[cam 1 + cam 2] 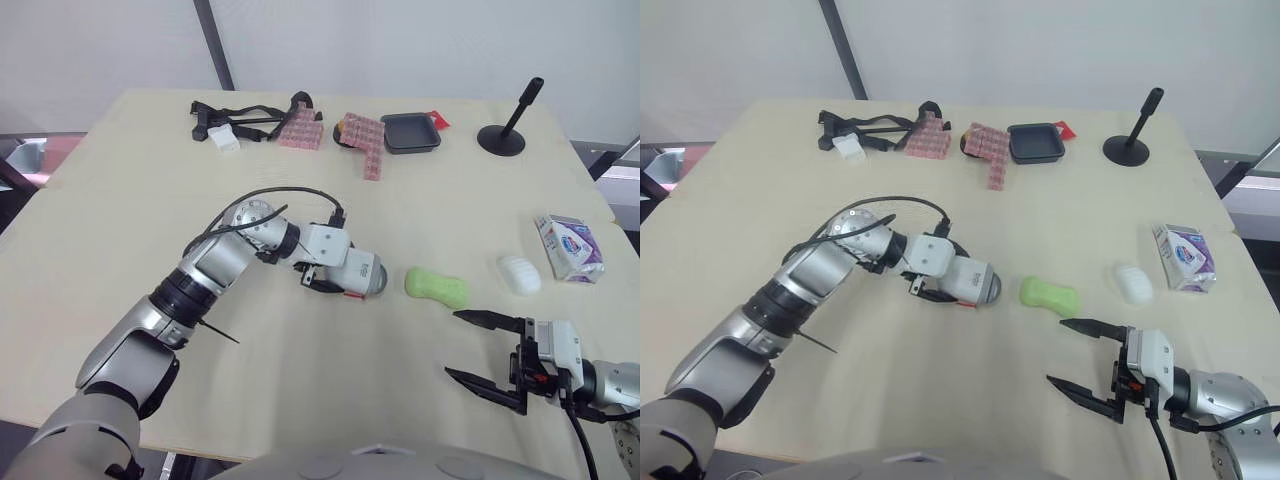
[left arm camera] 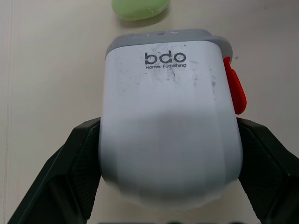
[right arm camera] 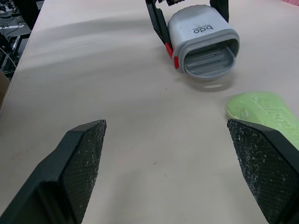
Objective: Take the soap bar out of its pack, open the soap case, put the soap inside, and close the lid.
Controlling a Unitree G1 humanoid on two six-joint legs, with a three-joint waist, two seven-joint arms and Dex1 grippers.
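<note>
A green soap bar (image 1: 436, 286) lies bare on the table, right of centre. The white soap case (image 1: 360, 274), with a grey rim and a red latch, lies on its side. Its open mouth (image 3: 208, 58) faces the soap a short gap away. My left gripper (image 2: 168, 123) is shut on the case, one black finger (image 2: 79, 163) on each side. The soap pack (image 1: 568, 247), white and purple, lies near the right edge. My right gripper (image 1: 455, 345) is open near the front edge, just in front of the soap, with nothing between its fingers.
A white oval piece (image 1: 519, 274) lies between the soap and the pack. Along the far edge are a black tray (image 1: 410, 131), a black stand (image 1: 505, 135), pink block pieces (image 1: 365, 140) and a black strap (image 1: 235, 118).
</note>
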